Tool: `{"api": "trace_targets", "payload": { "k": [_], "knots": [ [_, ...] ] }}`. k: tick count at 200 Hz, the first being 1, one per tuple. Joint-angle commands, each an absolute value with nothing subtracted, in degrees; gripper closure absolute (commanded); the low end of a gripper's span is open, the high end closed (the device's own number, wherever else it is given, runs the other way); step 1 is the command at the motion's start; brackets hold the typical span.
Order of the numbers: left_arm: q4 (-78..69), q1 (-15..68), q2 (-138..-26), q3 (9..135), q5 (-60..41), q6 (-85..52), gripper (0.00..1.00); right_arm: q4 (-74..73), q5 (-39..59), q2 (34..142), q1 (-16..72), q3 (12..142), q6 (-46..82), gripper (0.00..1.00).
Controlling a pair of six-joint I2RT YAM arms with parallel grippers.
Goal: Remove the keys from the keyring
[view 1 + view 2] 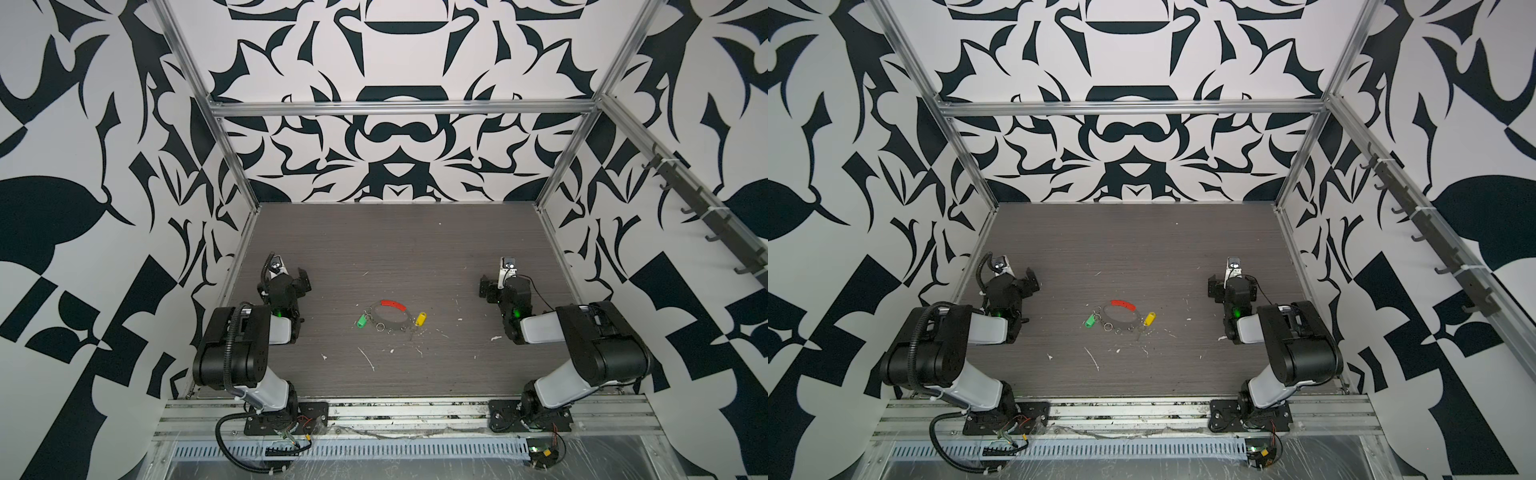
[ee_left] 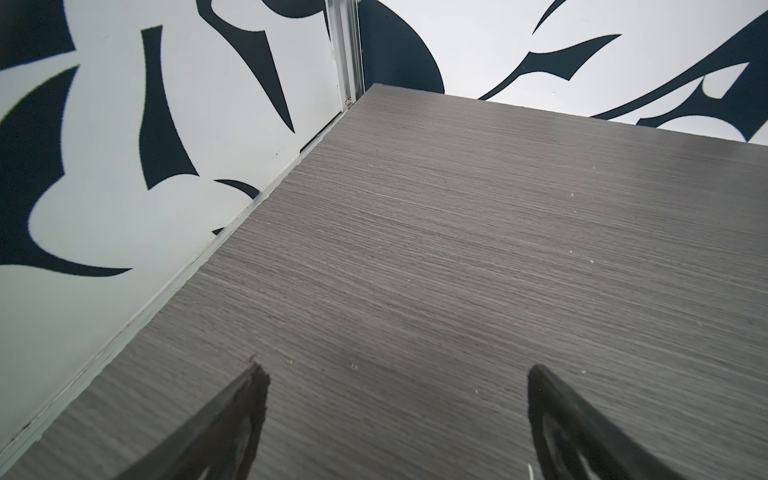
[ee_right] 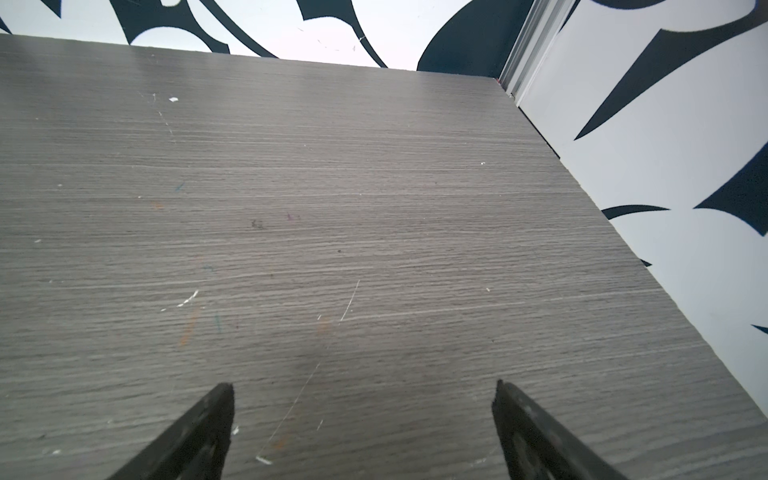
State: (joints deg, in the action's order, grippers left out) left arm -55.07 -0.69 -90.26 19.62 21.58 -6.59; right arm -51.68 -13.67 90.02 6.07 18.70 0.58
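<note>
One green key (image 1: 361,320), one yellow key (image 1: 419,318), both on keyring (image 1: 392,304)

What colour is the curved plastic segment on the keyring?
The segment is red, clearest in a top view.

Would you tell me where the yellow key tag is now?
In both top views the yellow key tag lies on the table, right of the keyring, opposite the green tag.
</note>
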Motion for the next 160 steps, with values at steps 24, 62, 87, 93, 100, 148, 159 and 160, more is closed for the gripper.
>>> {"api": "trace_targets", "payload": {
  "k": [24, 62, 87, 93, 100, 148, 159, 160],
  "knots": [
    [-56.63, -0.76, -89.85, 20.04, 21.43, -7.03, 0.00, -52.85, -13.35, 89.03, 5.85, 20.08, 0.09, 0.00],
    [-56.37, -0.84, -89.91, 20.22, 21.33, -7.01, 0.01, -52.76, -13.34, 89.12, 5.82, 20.12, 0.04, 0.00],
    [-56.34, -0.79, -89.92, 20.22, 21.25, -6.95, 0.01, -52.56, -12.50, 89.28, 5.86, 20.48, 0.00, 0.00],
    [-56.34, -0.77, -89.90, 20.22, 21.27, -6.92, 0.00, -52.55, -12.12, 89.21, 5.66, 20.41, 0.09, 0.00],
    [-56.35, -0.81, -89.83, 20.15, 21.23, -6.94, 0.01, -52.49, -11.80, 89.11, 5.51, 20.39, 0.09, 0.00],
    [-52.21, -0.73, -84.48, 20.31, 21.33, -6.93, 0.00, -47.46, -8.62, 85.79, 4.91, 21.53, 0.46, 0.00],
    [-46.10, -0.53, -80.09, 21.63, 20.02, -7.00, 0.01, -43.65, -9.19, 83.83, 5.32, 22.59, 0.19, 0.00],
    [-45.55, -0.44, -79.73, 21.76, 19.94, -6.93, 0.01, -43.10, -9.43, 83.67, 5.38, 22.77, 0.27, 0.00]
  ]
}}
